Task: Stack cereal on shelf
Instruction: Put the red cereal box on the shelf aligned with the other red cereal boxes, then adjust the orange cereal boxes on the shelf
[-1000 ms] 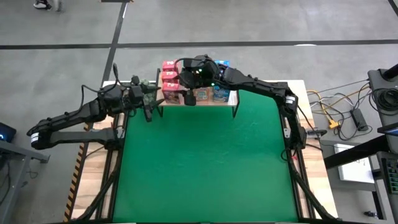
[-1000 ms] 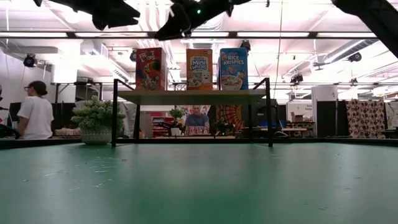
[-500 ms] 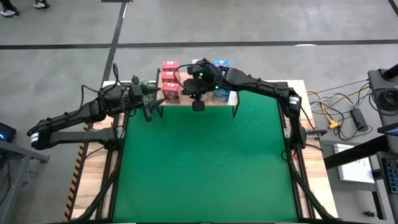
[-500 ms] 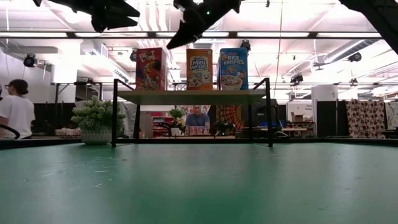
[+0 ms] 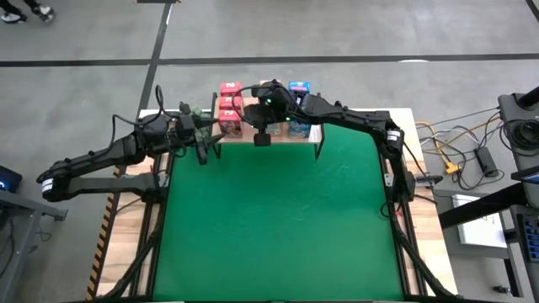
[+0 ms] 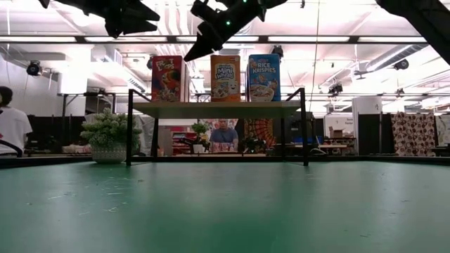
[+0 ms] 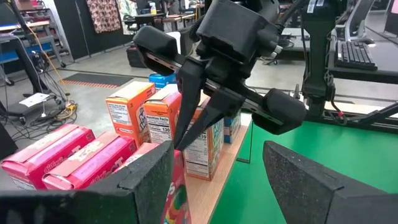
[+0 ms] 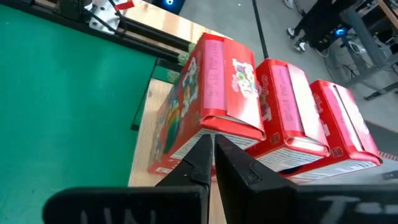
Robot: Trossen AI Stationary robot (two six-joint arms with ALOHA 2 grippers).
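Note:
The cereal boxes stand upright in rows on the light-wood shelf (image 6: 218, 109) at the table's far edge: pink-red (image 6: 169, 79) at the left, orange (image 6: 225, 78) in the middle, blue (image 6: 264, 78) at the right. My right gripper (image 6: 188, 57) is shut and slants down over the shelf's front. Its tip is at the upper right corner of the front pink-red box (image 8: 205, 93). In the high view my right arm (image 5: 337, 114) hides most of the orange row. My left gripper (image 7: 217, 180) waits open, level, left of the shelf and above the plant (image 6: 109, 137). My right gripper's shut fingertips (image 8: 202, 152) point slanting down from the table's right at the top edge (image 8: 227, 127) of the front pink-red box. I cannot tell whether they touch it. The box stands upright on the shelf.
The green mat (image 5: 278, 219) covers the table in front of the shelf. The shelf's thin black legs (image 6: 304, 126) stand at its corners. A person (image 6: 8, 123) shows in the room at the left, and another person (image 6: 223, 133) shows behind the shelf.
My right gripper has shut with nothing between its fingers, tipped further downward and sunk a little toward the front pink-red box's top.

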